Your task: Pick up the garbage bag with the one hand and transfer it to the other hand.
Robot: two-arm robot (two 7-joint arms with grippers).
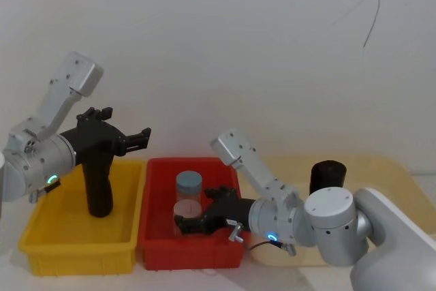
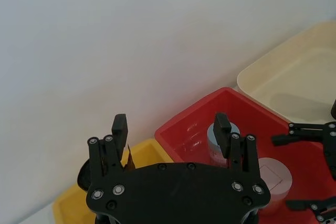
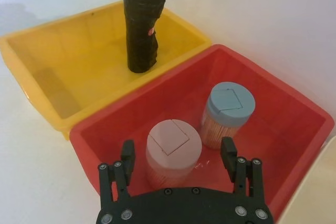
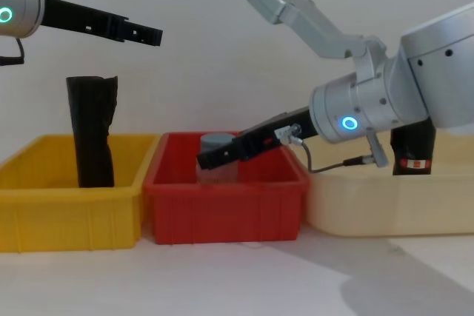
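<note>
Upright in the cream tray (image 1: 388, 163) at far right, the garbage bag (image 1: 328, 176) stands untouched in the head view, while the left end effector (image 1: 126, 124), released and empty, hangs above the yellow bin (image 1: 41, 236). From the chest view, the bag's red-and-white label sits low. Right wrist view: the right end effector (image 3: 177, 153), released, hovers by a pink-lidded jar (image 3: 170, 140) in the red bin (image 3: 294, 114).

A plain test bench in a lab. Bare white wall (image 1: 238, 39) and white table (image 4: 237, 279). Three plastic bins sit side by side: yellow (image 1: 41, 243), red (image 1: 157, 250), cream (image 4: 385, 212).
</note>
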